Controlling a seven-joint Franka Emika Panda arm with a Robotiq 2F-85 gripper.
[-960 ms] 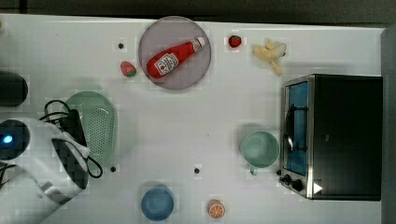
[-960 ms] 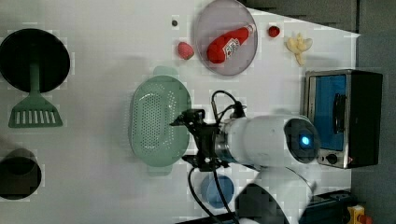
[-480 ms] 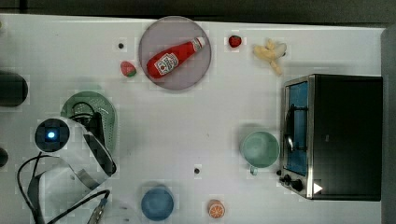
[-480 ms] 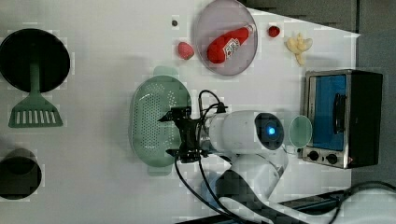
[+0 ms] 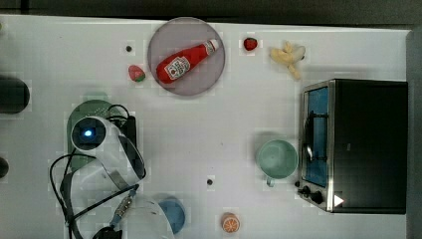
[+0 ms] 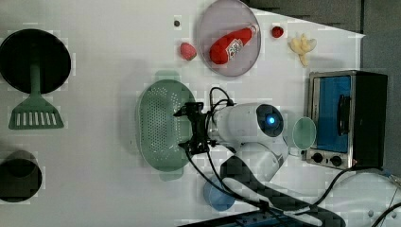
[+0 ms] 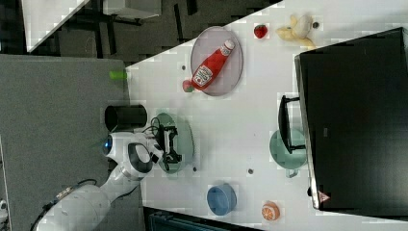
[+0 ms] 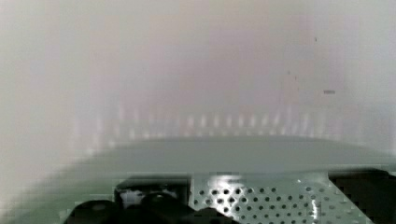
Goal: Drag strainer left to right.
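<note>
Drag step: pincer [image 6: 191,127], spread wide and empty, down inside against the rim of the strainer [image 6: 158,125] at the top view's left of the worktop [image 5: 209,134]; next, keep dragging right.

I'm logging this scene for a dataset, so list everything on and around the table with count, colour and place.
strainer: 1, pale green, the left view's middle, under the gripper
plate: 1, grey, the top view's upper middle
ketchup bottle: 1, red, lying on the plate
strawberries: 2, red, either side of the plate
banana: 1, pale yellow, beyond the toaster oven
toaster oven: 1, black and silver, the top view's right
cup: 1, mint green, beside the oven
bowl: 1, blue, near table edge
orange half: 1, orange, near the bowl
spatula: 1, green, the left view's left
gripper: 1, black, open, down inside the strainer's rim
</note>
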